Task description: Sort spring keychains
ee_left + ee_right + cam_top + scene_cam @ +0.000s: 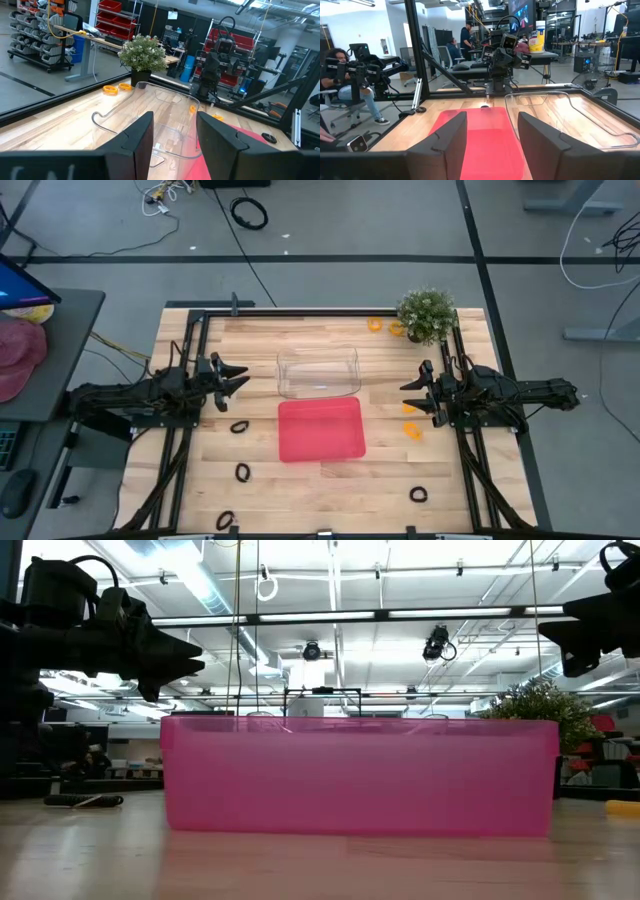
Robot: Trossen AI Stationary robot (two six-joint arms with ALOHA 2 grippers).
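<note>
Spring keychains lie flat and scattered on the wooden table. Orange ones (413,431) lie near the plant (375,324) (397,330) and by my right gripper (409,408). Black ones lie at the left (238,426) (243,472) (225,521) and near right (418,495). A red tray (320,430) sits mid-table with a clear tray (318,372) just beyond it. My left gripper (242,378) hovers open and level at the trays' left. My right gripper (405,394) hovers open and level at their right. Both grippers point inward with nothing between their fingers (142,135) (445,137).
A potted plant (427,315) stands at the far right corner. A black frame rail (330,310) borders the table. Bare wood lies in front of the red tray. People sit beyond the table's left side (340,70).
</note>
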